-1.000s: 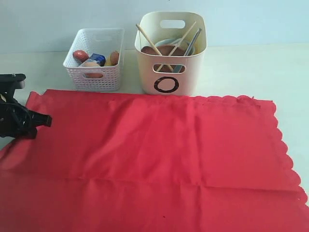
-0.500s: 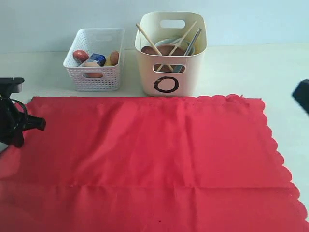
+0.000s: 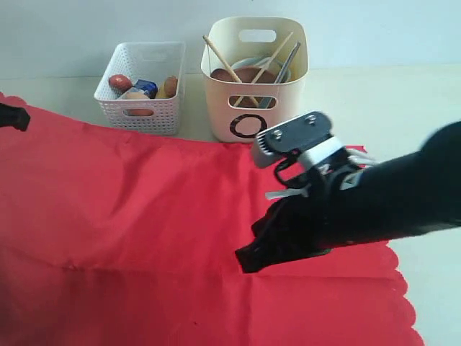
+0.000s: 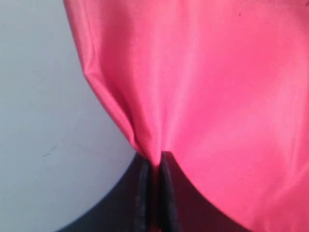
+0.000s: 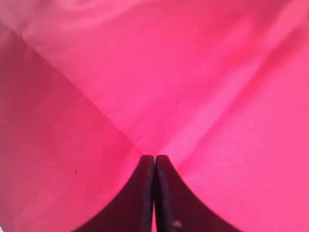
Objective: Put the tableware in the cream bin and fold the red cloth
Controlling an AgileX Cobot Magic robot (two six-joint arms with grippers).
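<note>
Right arm (image 3: 374, 202) across the red cloth (image 3: 130, 216) — bare table (image 3: 374, 94) right of cream bin (image 3: 288, 108)

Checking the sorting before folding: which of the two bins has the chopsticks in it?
The taller cream bin with the black ring mark; chopsticks stick out of it. The low white lattice basket holds food.

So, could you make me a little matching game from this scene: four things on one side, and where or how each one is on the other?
Things:
1 left gripper
2 wooden chopsticks
3 white lattice basket
4 red cloth

States:
A leaning inside the cream bin
B spread out in front of both containers
C shut on an edge of the fabric
D standing beside the cream bin

Pairs: 1-C, 2-A, 3-D, 4-B
</note>
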